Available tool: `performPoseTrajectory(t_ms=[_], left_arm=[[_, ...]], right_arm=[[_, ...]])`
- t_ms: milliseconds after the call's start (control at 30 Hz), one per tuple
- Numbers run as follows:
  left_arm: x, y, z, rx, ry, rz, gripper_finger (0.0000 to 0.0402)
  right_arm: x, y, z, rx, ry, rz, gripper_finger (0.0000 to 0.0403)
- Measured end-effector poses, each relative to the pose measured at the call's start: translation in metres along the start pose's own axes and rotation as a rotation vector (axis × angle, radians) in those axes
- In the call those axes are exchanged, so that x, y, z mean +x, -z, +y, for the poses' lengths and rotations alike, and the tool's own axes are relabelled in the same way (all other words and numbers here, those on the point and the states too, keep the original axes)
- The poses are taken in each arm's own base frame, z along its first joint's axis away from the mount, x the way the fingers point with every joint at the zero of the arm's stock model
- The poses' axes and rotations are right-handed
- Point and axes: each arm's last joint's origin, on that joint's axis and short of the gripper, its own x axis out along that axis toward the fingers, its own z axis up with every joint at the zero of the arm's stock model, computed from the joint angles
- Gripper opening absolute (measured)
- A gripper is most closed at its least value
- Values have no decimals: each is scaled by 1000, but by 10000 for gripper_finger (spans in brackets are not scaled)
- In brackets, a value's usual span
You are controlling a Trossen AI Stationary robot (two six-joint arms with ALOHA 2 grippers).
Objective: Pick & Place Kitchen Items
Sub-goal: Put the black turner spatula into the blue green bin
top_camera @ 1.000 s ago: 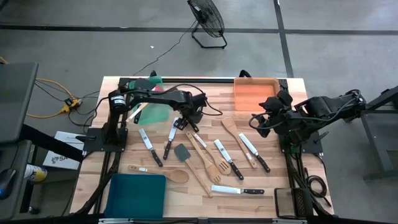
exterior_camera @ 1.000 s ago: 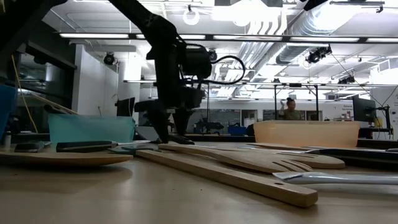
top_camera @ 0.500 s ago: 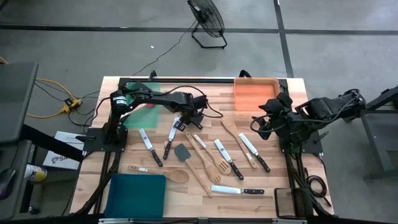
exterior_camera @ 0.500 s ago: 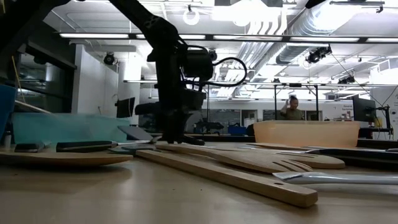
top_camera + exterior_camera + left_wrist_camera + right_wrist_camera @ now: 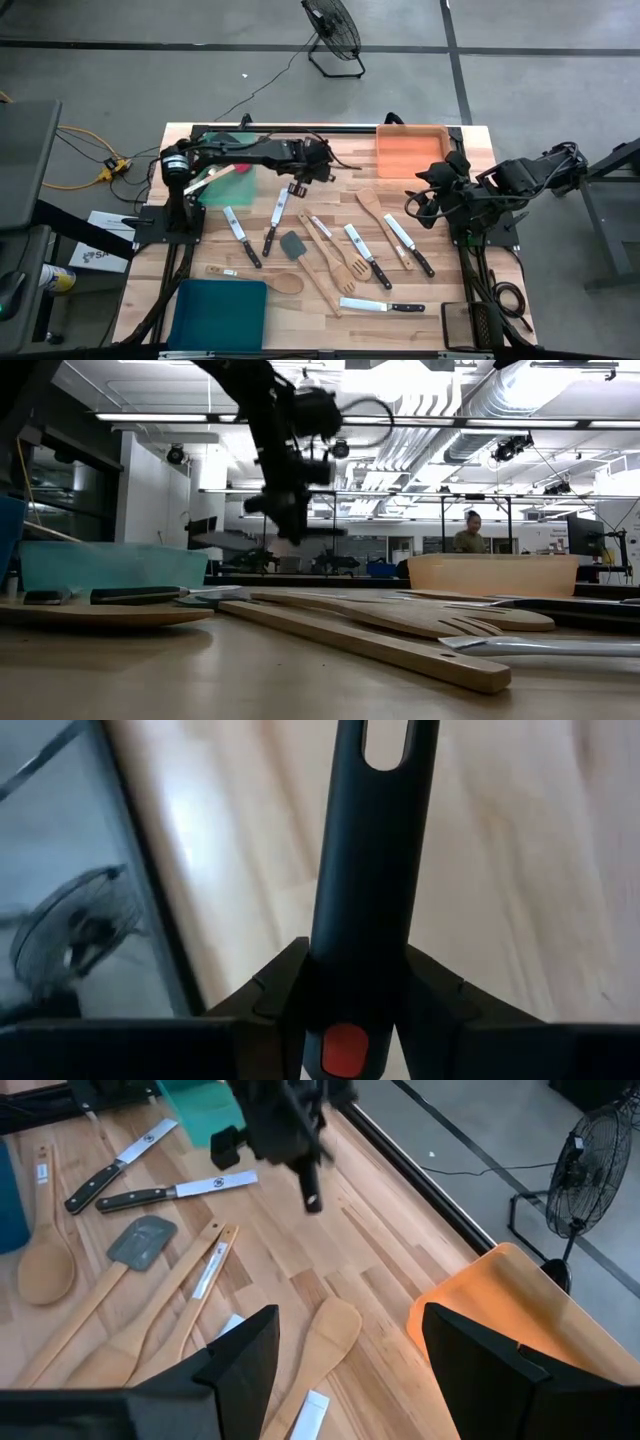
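At the far left of the worktop (image 5: 440, 310) lie the teal tray (image 5: 220, 315) near the front edge and the green tray (image 5: 236, 180) at the back, a pale-handled utensil (image 5: 212, 179) resting across the green one. Reaching over that tray, the left gripper (image 5: 300, 188) has its fingers (image 5: 275, 995) clamped on a black-handled spatula (image 5: 368, 870), lifted clear of the wood; in the low view it hangs well above the utensils. The step in hand looks like the carry after a pick, and the next move calls for swinging the spatula over a tray and letting go with the handle wholly inside the rim; which tray is meant cannot be told.

Below the lifted spatula lie two knives (image 5: 240, 236), a grey spatula (image 5: 293, 245) and a wooden spoon (image 5: 262, 278). Toward the middle are wooden slotted turners (image 5: 335, 255), more knives (image 5: 366, 254) and another knife (image 5: 380, 305) at the front. These crowd the centre, so a low sweep could knock them.

At the back right sits the orange tray (image 5: 410, 150). The right gripper (image 5: 420, 200) waits just beside it, fingers (image 5: 240, 1355) partly open and empty.
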Motion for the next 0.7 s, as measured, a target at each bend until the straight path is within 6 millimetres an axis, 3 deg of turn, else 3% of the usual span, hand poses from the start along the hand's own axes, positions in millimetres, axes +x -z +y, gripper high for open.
performPoseTrajectory(t_ms=[367, 533, 700], left_arm=[[-78, 23, 28, -332, -190, -252, 109], [-101, 47, 19, -450, -291, -377, 109], [-107, 77, -1, -586, -442, -453, 109]], right_arm=[[0, 0, 0, -2, 4, -2, 239], [0, 0, -1, -5, 12, -4, 239], [0, 0, -1, -4, 25, -13, 239]])
